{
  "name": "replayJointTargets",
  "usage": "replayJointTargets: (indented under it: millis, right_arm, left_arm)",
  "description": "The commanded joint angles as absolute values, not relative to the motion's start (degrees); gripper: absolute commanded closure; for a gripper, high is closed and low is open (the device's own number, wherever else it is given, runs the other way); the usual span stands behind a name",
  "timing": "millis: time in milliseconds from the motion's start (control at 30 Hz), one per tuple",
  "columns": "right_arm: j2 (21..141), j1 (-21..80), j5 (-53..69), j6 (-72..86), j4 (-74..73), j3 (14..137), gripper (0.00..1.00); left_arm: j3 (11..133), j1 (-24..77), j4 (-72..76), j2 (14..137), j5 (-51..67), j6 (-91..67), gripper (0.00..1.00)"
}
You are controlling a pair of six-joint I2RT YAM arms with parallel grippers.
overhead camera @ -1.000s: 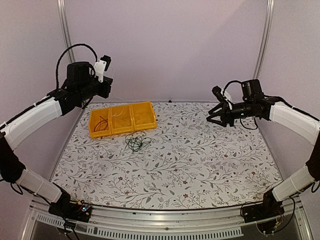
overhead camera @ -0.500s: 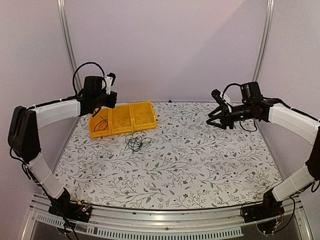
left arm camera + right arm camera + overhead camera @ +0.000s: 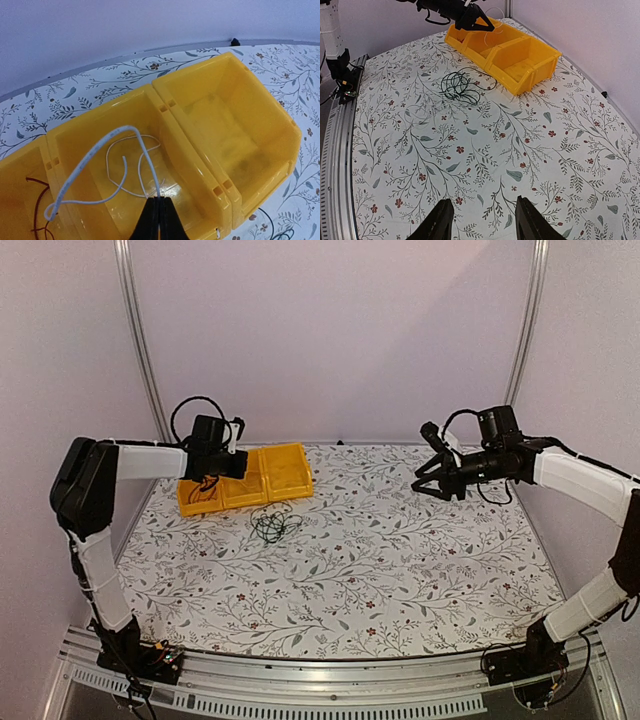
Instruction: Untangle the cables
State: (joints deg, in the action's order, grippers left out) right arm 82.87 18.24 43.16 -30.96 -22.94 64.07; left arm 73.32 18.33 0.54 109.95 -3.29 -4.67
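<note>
From above, the left claw (image 3: 233, 466) hangs over the yellow bins (image 3: 290, 478) at the back left of the desk (image 3: 400, 570). The dark cable tangle (image 3: 272, 525) lies on the desk just in front of the bins. The right claw (image 3: 428, 480) is raised well apart at the right.

At the left wrist, the fingers are pressed together on a white cable (image 3: 125, 128) that loops over the middle compartment.

At the right wrist, the fingers (image 3: 439, 220) stand partly spread, with nothing between them.
</note>
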Motion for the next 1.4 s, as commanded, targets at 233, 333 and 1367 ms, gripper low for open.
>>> replayJointTargets:
  millis: [233, 333, 1367]
  right_arm:
    - [84.08, 18.27, 43.86, -31.88, -22.68, 63.50, 0.54]
    - [84.11, 18.36, 43.80, -31.99, -22.75, 63.46, 0.54]
    - [87.29, 22.82, 41.19, -33.62, -23.38, 63.89, 0.54]
  left_arm:
    - [79.45, 16.15, -4.69, 116.01, 5.12, -8.70, 1.00]
    - [80.40, 16.13, -6.00, 116.58, 5.77, -8.80, 1.00]
    - [60.11, 34.71, -9.82, 84.43, 12.82, -3.77, 0.68]
